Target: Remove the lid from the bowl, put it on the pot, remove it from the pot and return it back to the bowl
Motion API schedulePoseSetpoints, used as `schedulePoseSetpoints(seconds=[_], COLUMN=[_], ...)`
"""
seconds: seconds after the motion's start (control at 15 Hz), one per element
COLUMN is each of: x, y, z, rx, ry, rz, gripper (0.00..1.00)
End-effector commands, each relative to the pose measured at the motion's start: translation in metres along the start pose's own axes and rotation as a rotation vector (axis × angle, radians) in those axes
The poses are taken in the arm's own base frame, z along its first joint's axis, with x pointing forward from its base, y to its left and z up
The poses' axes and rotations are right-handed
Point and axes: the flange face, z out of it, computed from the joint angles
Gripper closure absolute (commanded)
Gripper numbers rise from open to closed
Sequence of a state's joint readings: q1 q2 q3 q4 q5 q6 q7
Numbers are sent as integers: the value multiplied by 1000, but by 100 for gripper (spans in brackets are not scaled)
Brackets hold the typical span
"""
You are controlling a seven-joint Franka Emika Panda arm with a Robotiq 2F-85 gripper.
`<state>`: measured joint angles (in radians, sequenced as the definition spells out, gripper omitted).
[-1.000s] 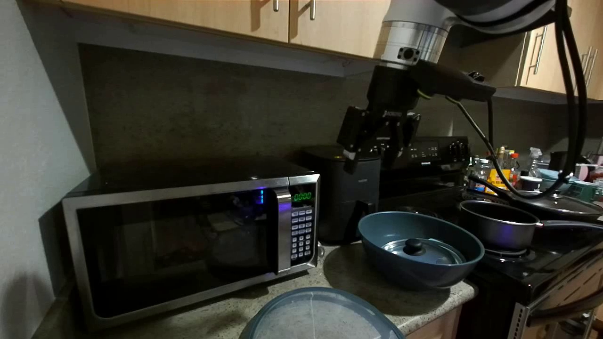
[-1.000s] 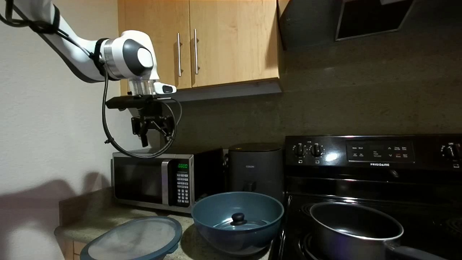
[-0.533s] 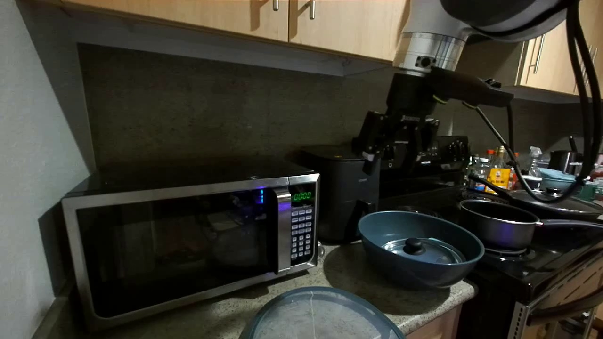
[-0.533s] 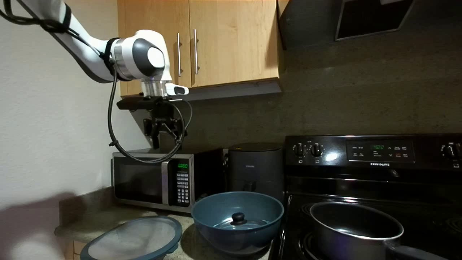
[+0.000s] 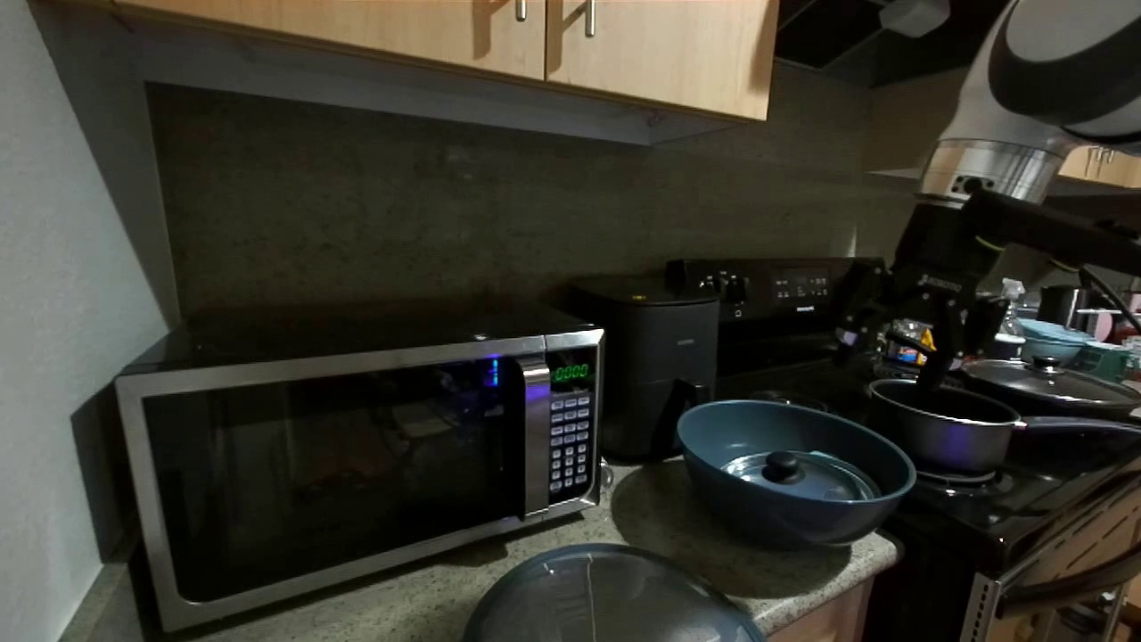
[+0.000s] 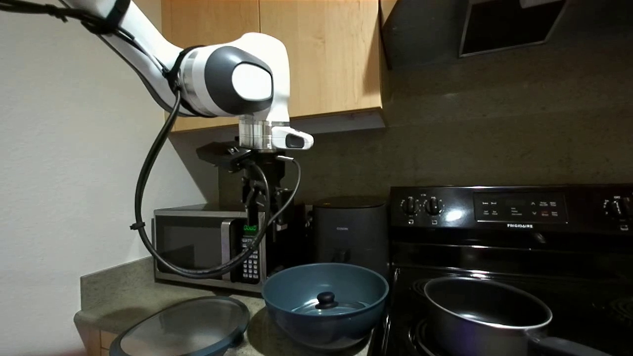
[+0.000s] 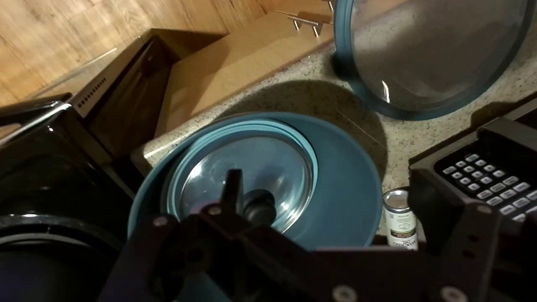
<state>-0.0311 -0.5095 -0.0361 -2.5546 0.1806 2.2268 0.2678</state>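
Observation:
The round, shiny-rimmed lid (image 7: 247, 163) lies inside the wide blue-grey bowl (image 7: 348, 201), off toward one side, its dark knob (image 7: 259, 205) facing up. Both exterior views show the bowl (image 5: 793, 517) on the counter with the lid (image 6: 341, 307) in it. The dark pot (image 6: 487, 341) stands uncovered on the stove beside the bowl; its handle (image 5: 1079, 426) points away from the bowl. My gripper (image 5: 891, 358) hangs above, jaws wide apart and nothing between them. In the wrist view one finger (image 7: 233, 188) overlaps the lid near its knob, with no contact seen.
A large pale grey dome (image 6: 188, 326) rests on the counter near the bowl. Behind are a microwave (image 5: 339, 464) and a black air fryer (image 5: 660, 374). A small can (image 7: 400, 222) stands by the bowl. A lidded pan (image 5: 1052, 385) sits farther along the stove.
My gripper has travelled from over the microwave side toward the bowl and stove, and has come lower. It stays open. The lid, bowl and pot have not moved.

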Motion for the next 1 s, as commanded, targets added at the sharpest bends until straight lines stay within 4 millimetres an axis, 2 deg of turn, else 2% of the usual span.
schedulePoseSetpoints(seconds=[0.0,0.2,0.4,0.6,0.8,0.87,0.93], x=[-1,-4,19,55,89,65,76], y=[5,4,13,43,77,63,74], z=[0,-1,-2,-4,3,-7,-3], rx=[5,9,17,20,19,16,12], ry=[-1,3,43,77,47,65,60], rz=[15,29,89,147,209,189,208], gripper=[0,0,0,0,0,0,0])
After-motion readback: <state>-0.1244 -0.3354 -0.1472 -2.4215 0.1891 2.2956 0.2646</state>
